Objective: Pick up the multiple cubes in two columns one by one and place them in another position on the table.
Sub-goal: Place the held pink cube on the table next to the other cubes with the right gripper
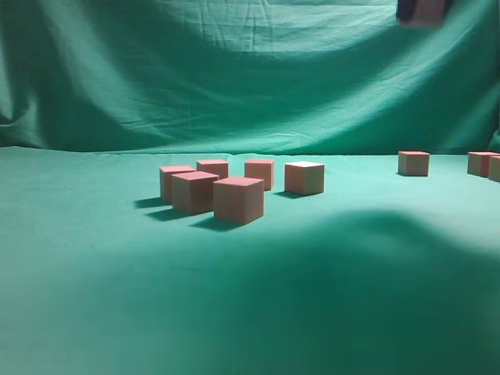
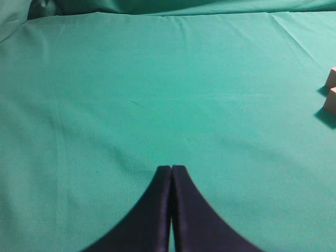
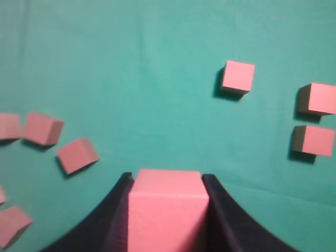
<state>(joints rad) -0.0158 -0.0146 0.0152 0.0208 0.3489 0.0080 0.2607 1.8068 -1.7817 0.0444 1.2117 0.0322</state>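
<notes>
From the exterior view, the green cloth table stretches wide and bare across the whole foreground and down the left side. A cluster of six pink cubes sits left of centre: the nearest one stands a little forward, two more just behind it to the left, and three further back in a loose row, the rightmost of these paler on its lit top. Well apart to the right, a lone cube stands by itself, and two more crowd the right edge, partly cut off. High in the top right corner the right gripper hangs far above the cloth, a blurred dark shape with something pinkish in it.

In the left wrist view, the left gripper has its two dark fingers pressed together, nothing between them, over bare cloth. Open fabric runs out ahead and to both sides; only two cube corners peek in at the right edge.

In the right wrist view, the right gripper is clamped on a held cube, its pink faces plain and square-edged, filling the gap between the dark fingers. Below lies cloth: three placed cubes to the right, one alone and two set in line at the edge, and scattered cubes tilted at odd angles to the left. The middle strip between the two groups is bare.
</notes>
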